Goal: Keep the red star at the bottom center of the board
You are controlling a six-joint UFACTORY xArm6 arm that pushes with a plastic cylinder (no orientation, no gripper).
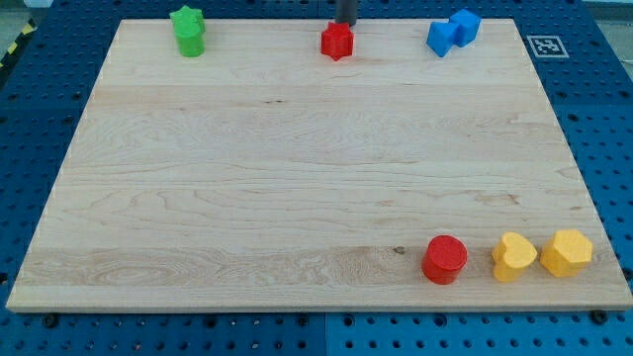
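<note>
the red star (pixel 337 41) sits at twelve o'clock on the board (pixel 297 188), hard up near the far edge at the view's top — the opposite end from where the task wants it. the rod comes down just behind it, its tip (pixel 343 25) at the star's twelve o'clock side, touching or nearly so; i can't quite tell which. there are no jaws on this arm to speak of, only the bare rod, so nothing is pinched.

from where i stand, the step in hand looks like a long straight push toward six o'clock. to do it well the tip should stay squarely behind the star's middle; off-centre contact would likely spin the star and let it slip to one side. small corrections along the way seem wiser than one hard shove.

room is generous — the whole middle of the board lies bare. the green block (pixel 188 31) at eleven o'clock and the blue blocks (pixel 452 32) at one o'clock are well apart from the path. the crowd is at five o'clock: a red cylinder (pixel 445 259), then two yellow blocks (pixel 514 256) (pixel 566 251) close beside each other, near the bottom edge. the red cylinder is right of centre, so drifting that way risks a bump. the push should stop short of the bottom edge, lest the star go over.
</note>
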